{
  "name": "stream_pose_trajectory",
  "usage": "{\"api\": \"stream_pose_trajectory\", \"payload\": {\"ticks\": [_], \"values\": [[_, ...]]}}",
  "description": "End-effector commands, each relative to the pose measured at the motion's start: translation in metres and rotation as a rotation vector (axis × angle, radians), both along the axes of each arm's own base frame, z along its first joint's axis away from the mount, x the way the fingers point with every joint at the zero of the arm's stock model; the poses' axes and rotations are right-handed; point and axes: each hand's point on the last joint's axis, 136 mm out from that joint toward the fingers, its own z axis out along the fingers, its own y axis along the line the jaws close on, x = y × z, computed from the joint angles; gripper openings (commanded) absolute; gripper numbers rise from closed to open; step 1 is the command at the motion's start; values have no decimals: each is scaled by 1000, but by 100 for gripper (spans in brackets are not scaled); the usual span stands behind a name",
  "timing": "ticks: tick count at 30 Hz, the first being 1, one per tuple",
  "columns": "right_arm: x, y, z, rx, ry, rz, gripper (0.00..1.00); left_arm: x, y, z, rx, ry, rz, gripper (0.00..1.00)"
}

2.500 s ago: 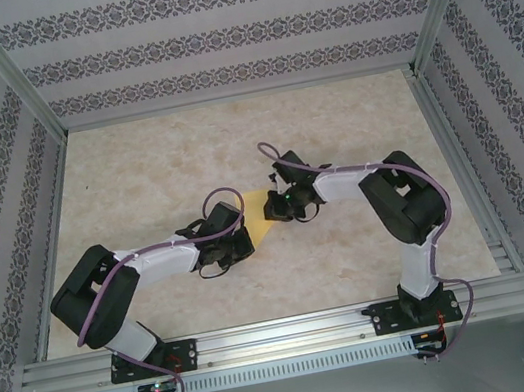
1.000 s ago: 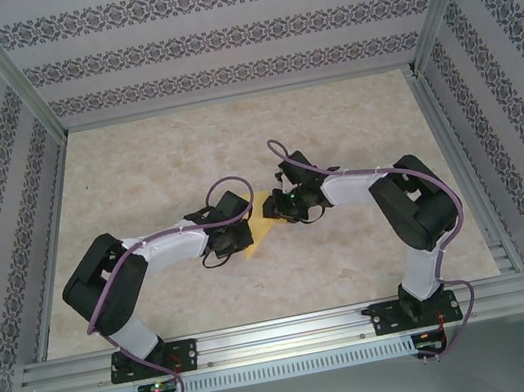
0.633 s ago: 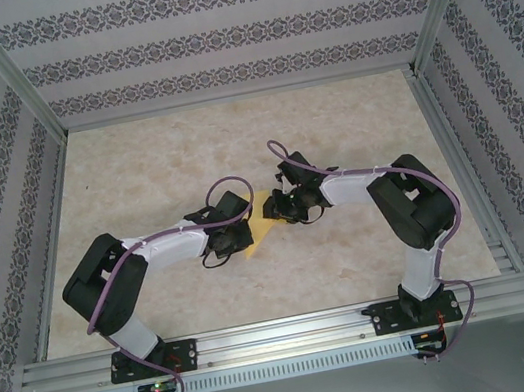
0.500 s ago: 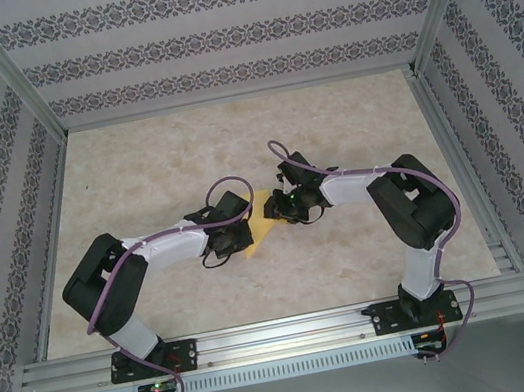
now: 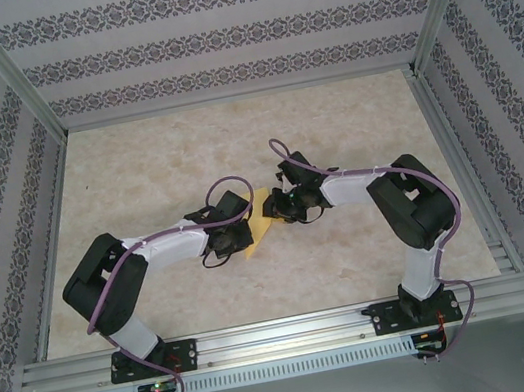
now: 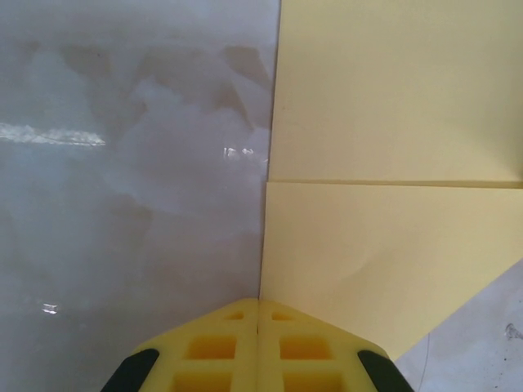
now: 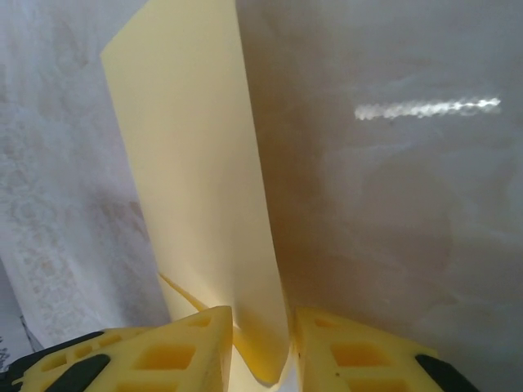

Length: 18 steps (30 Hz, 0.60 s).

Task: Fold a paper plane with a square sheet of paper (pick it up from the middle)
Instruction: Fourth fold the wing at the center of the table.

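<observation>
- Patterned walls (image 5: 215,42) close in a beige mottled surface (image 5: 137,177), and my two arms meet near its middle.
- The square sheet of paper (image 6: 392,90) lies partly folded between my tools. It sits just ahead and to the right of my left tool (image 6: 258,304), with a straight crease (image 6: 392,182) running across it.
- My left tool is clenched, fingers together and pinching the paper's edge. Its tip sits right at the sheet's near edge; I cannot tell whether it presses the paper down.
- My right tool (image 7: 263,317) stands with its fingers apart on either side of a raised flap (image 7: 196,163) that rises straight ahead of it. I see a gap on both sides, so I judge the flap not yet pinched.
- The paper looks very light, thin and limp, and the standing flap bows under its own weight. It should slide easily on this smooth surface and crease wherever it is squeezed.
- I would take the flap close to its fold line with a gentle pinch while the left tool pins the flat part.
</observation>
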Motion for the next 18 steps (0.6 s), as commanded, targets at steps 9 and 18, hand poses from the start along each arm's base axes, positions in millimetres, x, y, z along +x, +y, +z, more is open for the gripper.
{"api": "stream_pose_trajectory", "payload": {"ticks": [9, 18], "values": [[3, -19, 4, -39, -26, -35, 28, -2, 8, -5, 39, 29, 18, 3], [3, -13, 3, -16, -18, -19, 24, -2, 7, -5, 36, 29, 14, 3]]}}
